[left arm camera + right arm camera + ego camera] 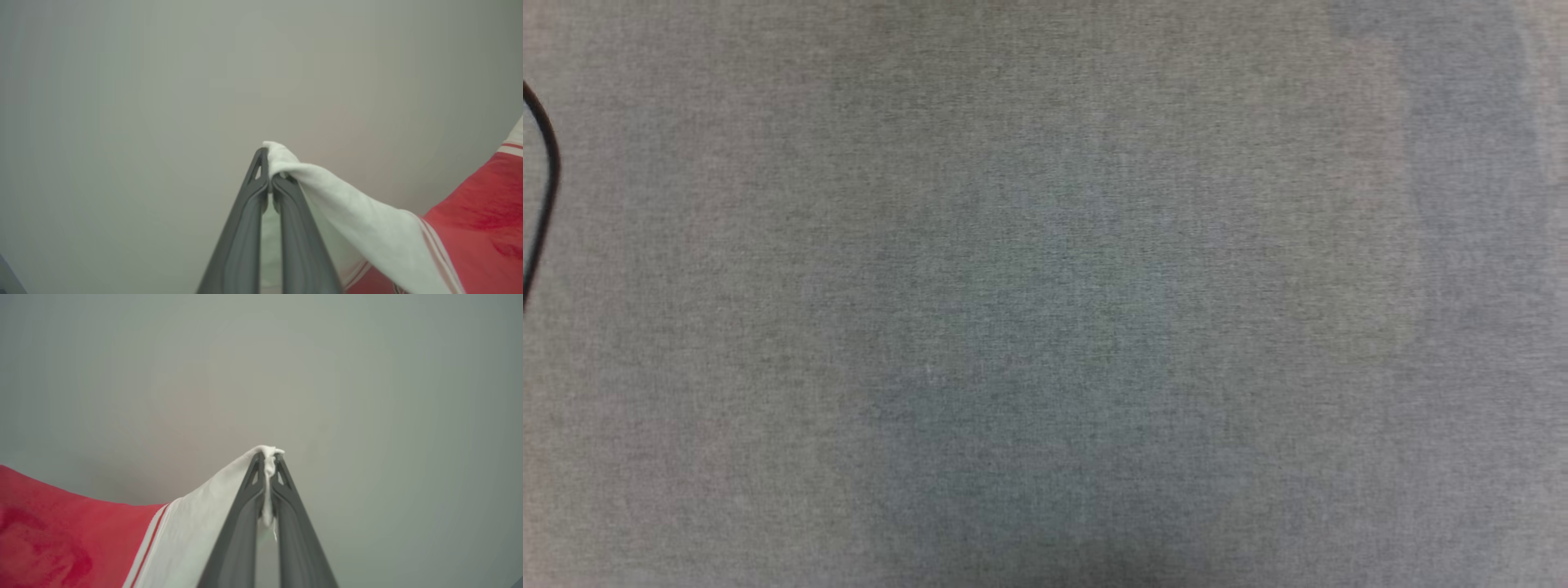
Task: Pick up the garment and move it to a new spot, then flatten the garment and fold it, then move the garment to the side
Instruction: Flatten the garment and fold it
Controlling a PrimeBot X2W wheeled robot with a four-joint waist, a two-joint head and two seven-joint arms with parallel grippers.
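Pinching soft white cloth, left gripper [270, 171] and right gripper [269, 459] hold the seemingly taut red garment [470, 228].

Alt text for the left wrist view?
The left gripper is shut on the white sleeve of a red shirt, which runs off to the lower right. Behind it is a plain, blurred grey surface.

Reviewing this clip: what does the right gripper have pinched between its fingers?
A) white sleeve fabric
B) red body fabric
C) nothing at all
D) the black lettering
A: in the right wrist view the right gripper is shut on a bunched white tip of the garment, and the red fabric starts only further off to the side.
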